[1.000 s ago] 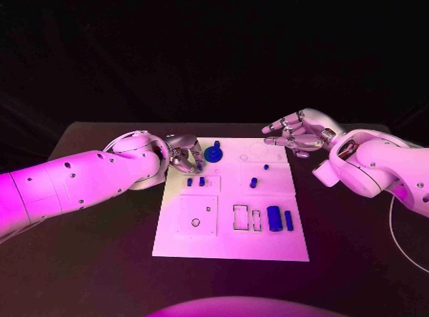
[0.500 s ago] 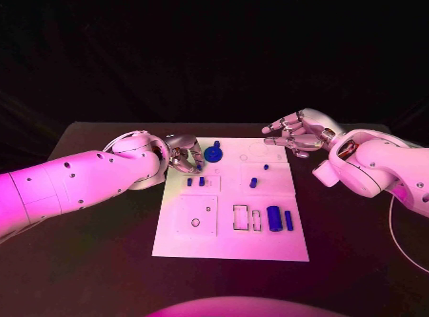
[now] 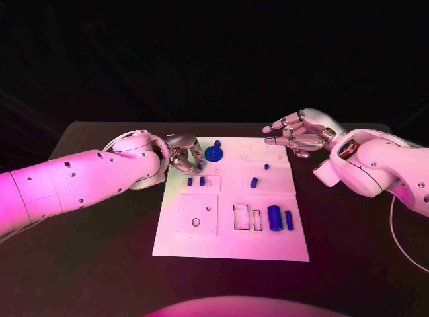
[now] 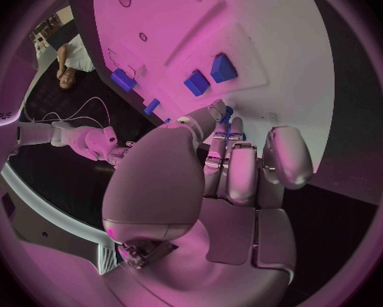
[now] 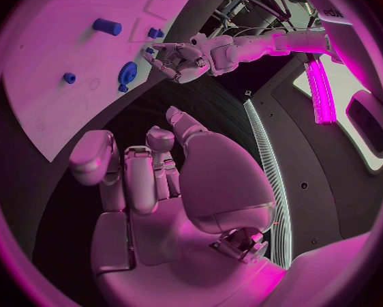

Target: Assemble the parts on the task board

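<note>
1. this is looking like a robotics lab or test cell rather than a home or a shop.
2. a black tabletop (image 3: 100,264) is standing against a fully dark backdrop, with coloured stage-like lighting falling over everything.
3. a white task board (image 3: 231,244) with cut-out recesses and small blue parts (image 3: 274,218) is lying in the middle as a test fixture.
4. loose white cables (image 4: 81,112) are trailing across the black tabletop in the left wrist view.
5. a glowing light strip (image 5: 319,92) is running along equipment in the right wrist view.
</note>
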You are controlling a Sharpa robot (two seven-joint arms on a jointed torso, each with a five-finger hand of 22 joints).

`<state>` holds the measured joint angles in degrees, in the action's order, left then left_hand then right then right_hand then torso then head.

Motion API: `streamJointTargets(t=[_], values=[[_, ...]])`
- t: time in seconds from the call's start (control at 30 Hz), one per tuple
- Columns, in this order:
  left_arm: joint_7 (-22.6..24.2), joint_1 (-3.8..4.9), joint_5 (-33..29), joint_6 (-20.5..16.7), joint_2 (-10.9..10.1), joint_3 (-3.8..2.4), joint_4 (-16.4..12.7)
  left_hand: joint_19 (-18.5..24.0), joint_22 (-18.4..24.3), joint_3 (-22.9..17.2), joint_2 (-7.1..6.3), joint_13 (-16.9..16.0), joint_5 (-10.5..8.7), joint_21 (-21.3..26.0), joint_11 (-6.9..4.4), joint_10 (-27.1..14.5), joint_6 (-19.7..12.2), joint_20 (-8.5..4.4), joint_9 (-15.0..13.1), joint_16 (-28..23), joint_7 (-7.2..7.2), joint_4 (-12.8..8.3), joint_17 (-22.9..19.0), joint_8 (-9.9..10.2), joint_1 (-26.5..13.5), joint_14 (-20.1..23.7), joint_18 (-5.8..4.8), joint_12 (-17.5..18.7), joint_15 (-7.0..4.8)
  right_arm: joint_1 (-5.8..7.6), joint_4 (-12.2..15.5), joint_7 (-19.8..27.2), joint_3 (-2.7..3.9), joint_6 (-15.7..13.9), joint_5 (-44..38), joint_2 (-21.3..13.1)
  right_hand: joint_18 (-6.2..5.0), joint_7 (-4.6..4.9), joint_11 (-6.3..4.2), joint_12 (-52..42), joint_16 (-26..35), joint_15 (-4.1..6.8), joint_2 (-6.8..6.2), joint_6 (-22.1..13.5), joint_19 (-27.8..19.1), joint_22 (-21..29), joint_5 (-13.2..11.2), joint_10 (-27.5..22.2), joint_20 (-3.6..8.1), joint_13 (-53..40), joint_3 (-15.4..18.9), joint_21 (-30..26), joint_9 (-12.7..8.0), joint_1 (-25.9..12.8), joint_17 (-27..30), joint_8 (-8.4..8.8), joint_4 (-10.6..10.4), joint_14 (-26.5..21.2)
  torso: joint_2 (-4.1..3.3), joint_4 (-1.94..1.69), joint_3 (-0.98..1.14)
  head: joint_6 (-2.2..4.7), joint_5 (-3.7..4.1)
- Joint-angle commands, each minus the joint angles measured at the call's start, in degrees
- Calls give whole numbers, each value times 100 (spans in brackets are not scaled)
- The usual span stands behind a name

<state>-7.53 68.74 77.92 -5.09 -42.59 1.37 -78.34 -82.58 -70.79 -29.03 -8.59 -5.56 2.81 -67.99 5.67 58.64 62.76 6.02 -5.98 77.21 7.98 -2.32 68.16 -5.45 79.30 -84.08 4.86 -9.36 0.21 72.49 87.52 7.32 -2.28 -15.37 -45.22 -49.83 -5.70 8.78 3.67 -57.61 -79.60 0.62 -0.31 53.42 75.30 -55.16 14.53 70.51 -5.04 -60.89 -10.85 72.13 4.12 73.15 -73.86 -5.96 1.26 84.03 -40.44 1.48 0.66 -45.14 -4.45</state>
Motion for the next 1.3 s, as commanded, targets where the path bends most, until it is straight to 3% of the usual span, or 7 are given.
streamJointTargets(t=[0.03, 0.37, 0.5, 0.8, 1.1, 1.23, 1.3], values=[[33, 0, -12, 92, 3, -3, -1, 43, 10, -15, 40, 8, 34, 40, -2, -54, 2, 6, 10, 30, 26, -32, 2, 9, 6, -168, 31, -21, 21, -3, 2, 23, 1, 29, 11, -1, -75, 22, 0, -18, 30, 28, 34, 28, -14, -4, 20, -9, 2, -5, -16, -26, -7, -42, -7, -23, -15, 263, -1, 4, 1, 0, -3], [2, 0, -36, 76, 5, -3, -5, 60, 49, 3, 6, 24, 33, 98, 22, -120, -139, 18, 66, 12, 61, -41, -45, 116, -21, -152, 38, -45, 39, -3, -9, 20, 1, 27, 18, -6, -75, 22, 0, -18, 30, 28, 34, 28, -14, -4, 20, -9, 2, -5, -16, -26, -7, -42, -7, -23, -15, 263, 0, 1, 0, 5, 1], [-25, 0, -40, -1, -1, -3, 0, 106, 163, 62, -52, 38, 33, 244, 61, -213, -372, 43, 139, -61, 133, -23, -173, 195, -76, -114, 62, -73, 63, -3, -8, 20, 1, 26, 19, -7, -75, 22, 0, -18, 30, 28, 34, 28, -14, -4, 20, -9, 2, -5, -16, -26, -7, -42, -7, -23, -15, 263, 2, 3, -1, 3, 2], [-38, 1, -42, -99, -24, -3, -1, 172, 351, 199, -114, 50, 33, 485, 63, -383, -682, 52, 209, -133, 74, -8, -307, 187, -99, -82, 111, -158, 71, -3, -13, 17, 1, 20, 19, -12, -75, 21, -1, -17, 36, 28, 34, 29, -13, -3, 21, -12, 2, -2, -20, -27, -7, -38, 0, -24, -13, 262, 1, -1, -2, 11, 9], [-31, 3, -71, -100, -119, -3, -3, 195, 421, 248, -111, 49, 34, 575, 63, -429, -713, 52, 207, -170, 42, -2, -373, 172, -90, -66, 127, -204, 71, -3, -26, -8, 1, 9, 3, -15, -75, 21, -1, -17, 36, 28, 34, 29, -13, -3, 21, -12, 2, -2, -20, -27, -7, -38, 0, -24, -13, 262, 2, -2, -4, 18, 22], [79, 34, -165, -236, -261, -8, -38, 196, 454, 239, -43, 29, 36, 623, 42, -373, -542, 41, 169, -181, 82, -11, -397, 75, -24, -62, 134, -325, 54, -2, -73, -67, 1, -74, -42, -39, -79, 20, -2, 28, 46, 29, 28, 28, -20, 16, 22, -41, 3, 40, -24, -37, -7, -31, 13, -25, -7, 260, 10, -15, -10, 21, 39], [159, 68, -309, -325, -362, -17, -71, 179, 435, 185, 3, 16, 36, 605, 27, -293, -466, 30, 156, -168, 81, -33, -379, 33, 36, -69, 129, -402, 40, -2, -101, -83, 1, -103, -55, -56, -79, 19, -3, 44, 47, 29, 26, 29, -20, 18, 22, -52, 3, 55, -25, -39, -7, -29, 15, -26, -4, 259, 6, -12, -6, 26, 12]])
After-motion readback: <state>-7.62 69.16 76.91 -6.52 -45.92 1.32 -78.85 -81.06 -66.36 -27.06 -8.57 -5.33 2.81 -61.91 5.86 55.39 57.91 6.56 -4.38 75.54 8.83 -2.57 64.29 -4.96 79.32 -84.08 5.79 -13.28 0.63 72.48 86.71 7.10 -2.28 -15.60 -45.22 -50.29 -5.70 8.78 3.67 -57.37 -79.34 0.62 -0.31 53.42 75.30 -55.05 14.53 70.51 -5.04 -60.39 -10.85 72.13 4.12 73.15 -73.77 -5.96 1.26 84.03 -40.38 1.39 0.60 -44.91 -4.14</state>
